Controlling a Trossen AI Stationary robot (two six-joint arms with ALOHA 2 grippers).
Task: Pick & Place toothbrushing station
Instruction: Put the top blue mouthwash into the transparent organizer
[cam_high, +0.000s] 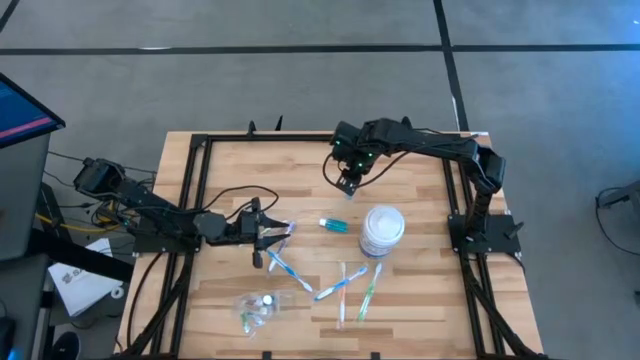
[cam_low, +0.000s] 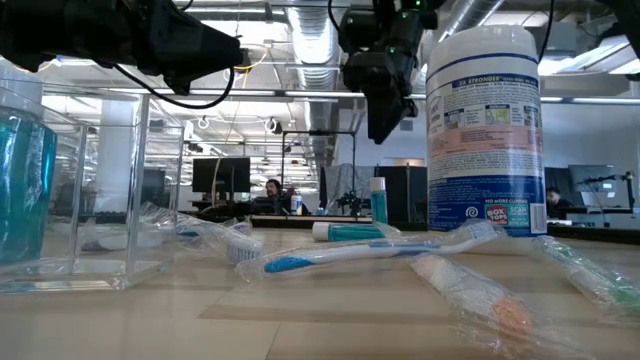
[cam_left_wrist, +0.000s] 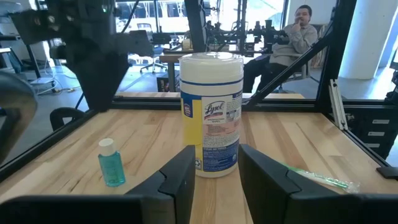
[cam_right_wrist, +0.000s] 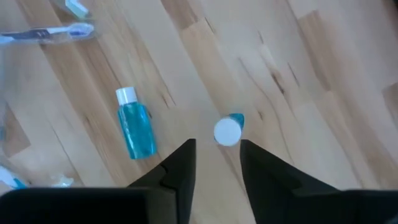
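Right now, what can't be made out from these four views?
- Small upright blue bottle: in the high view the right gripper covers it; the other three views show it.
- Rigid clear box: its contents are too small in the high view.
- Toothbrushes: overlapping and small, so no sure count.
- Left gripper: too small in the high view to tell whether it touches a toothbrush.

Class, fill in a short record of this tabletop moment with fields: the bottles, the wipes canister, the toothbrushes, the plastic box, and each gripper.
upright bottle: blue, white cap, standing on the table directly below the right gripper
lying bottle: blue, on its side left of the wipes canister
wipes canister: white, upright
toothbrushes: wrapped, scattered on the near side of the table
plastic box: clear, near-left, a bottle inside
right gripper: fingers open, nothing held
left gripper: fingers open, empty, facing the wipes canister
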